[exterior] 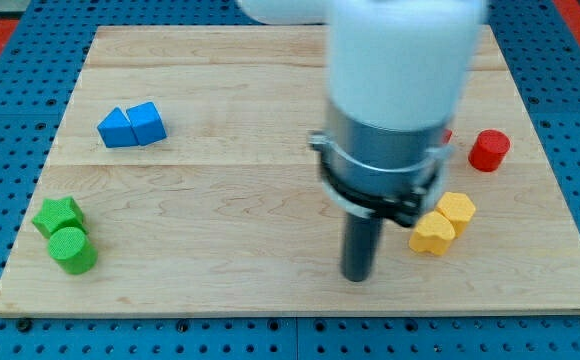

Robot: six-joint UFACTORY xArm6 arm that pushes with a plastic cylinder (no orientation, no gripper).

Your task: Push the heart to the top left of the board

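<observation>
No claw to report, only a rod; my tip (357, 277) rests just left of the yellow blocks (435, 232). The lower one is heart-shaped. Push toward the tabletop (270, 60) top left looks not begun.

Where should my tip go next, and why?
Probably slide my tip toward the view's right below the yellow pair. The lower yellow block, seemingly the heart, touches the yellow hexagon and lies right of my tip; pushing it up-left needs contact from its lower right.
</observation>
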